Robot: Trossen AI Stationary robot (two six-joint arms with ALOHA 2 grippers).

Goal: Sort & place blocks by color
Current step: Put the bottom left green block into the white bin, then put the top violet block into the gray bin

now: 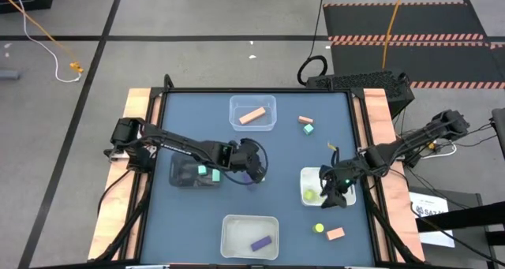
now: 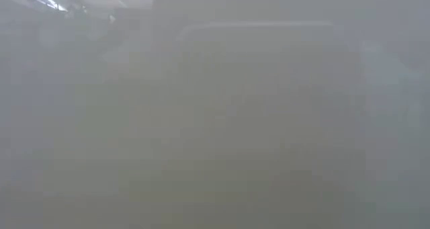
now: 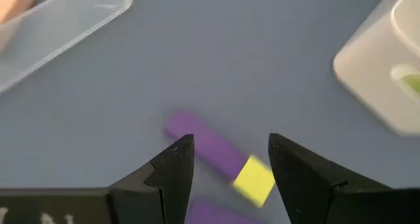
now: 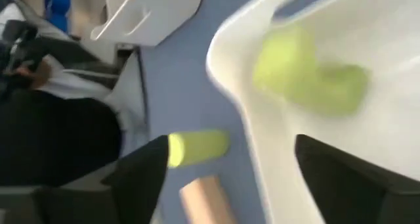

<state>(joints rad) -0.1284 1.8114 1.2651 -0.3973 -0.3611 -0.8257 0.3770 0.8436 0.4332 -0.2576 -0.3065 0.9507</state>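
My left gripper hangs open over the table's middle. Its fingers stand on either side of a purple bar and a yellow block lying flat on the table, with another purple piece closer in. My right gripper is open at the white container on the right. That container holds blurred yellow-green blocks. A yellow-green round piece and an orange block lie on the table beside it. The low view shows only grey haze.
A clear tray at the far middle holds an orange block. Orange and teal blocks lie to its right. A black container at the left holds two teal blocks. A near clear tray holds a purple block.
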